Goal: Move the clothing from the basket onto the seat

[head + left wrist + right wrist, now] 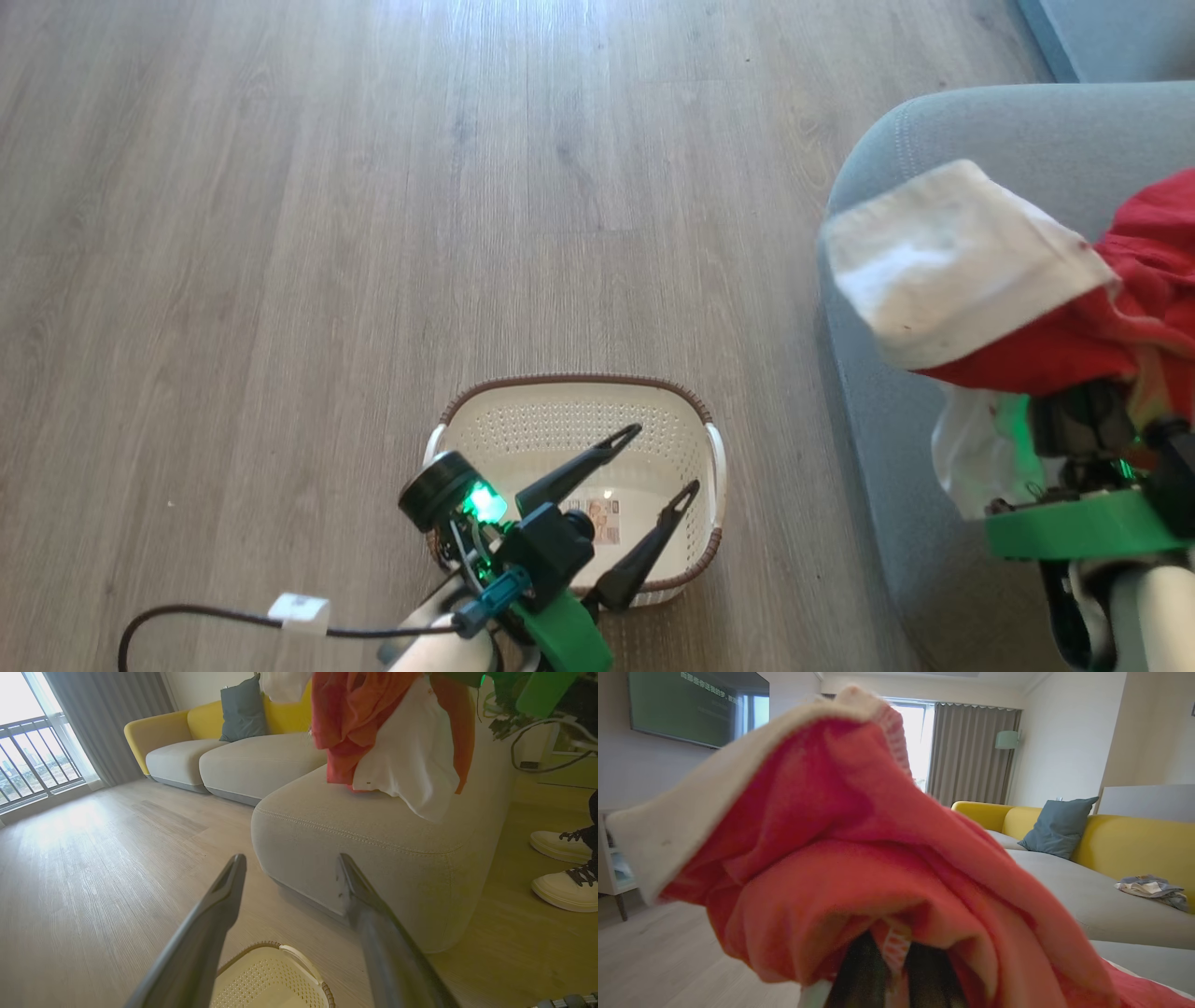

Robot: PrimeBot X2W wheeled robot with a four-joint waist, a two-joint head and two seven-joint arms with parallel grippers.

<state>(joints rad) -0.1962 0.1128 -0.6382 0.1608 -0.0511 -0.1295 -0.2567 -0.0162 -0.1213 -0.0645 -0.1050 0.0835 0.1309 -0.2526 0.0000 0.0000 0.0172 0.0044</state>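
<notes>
The cream basket [485, 401] with a brown rim stands on the wood floor; its bare bottom shows a label sticker. My left gripper [664, 459] hangs open over it with nothing between its fingers [233, 872]. The basket's rim [280, 947] lies just below them in the left wrist view. My right gripper [1092, 415] is shut on the red and white clothing [1148, 280], held up over the corner of the grey seat [896, 149]. The clothing [840, 858] drapes over the right fingers [861, 975] and hides their tips. Its folds [355, 728] hang just above the seat [373, 849].
A person's white shoes [563, 889] stand on the floor right of the seat. A yellow-backed sofa [205, 718] with a blue-grey cushion [243, 709] runs behind. A crumpled cloth [1148, 889] lies on a farther cushion. A dark cable [187, 621] loops at the lower left.
</notes>
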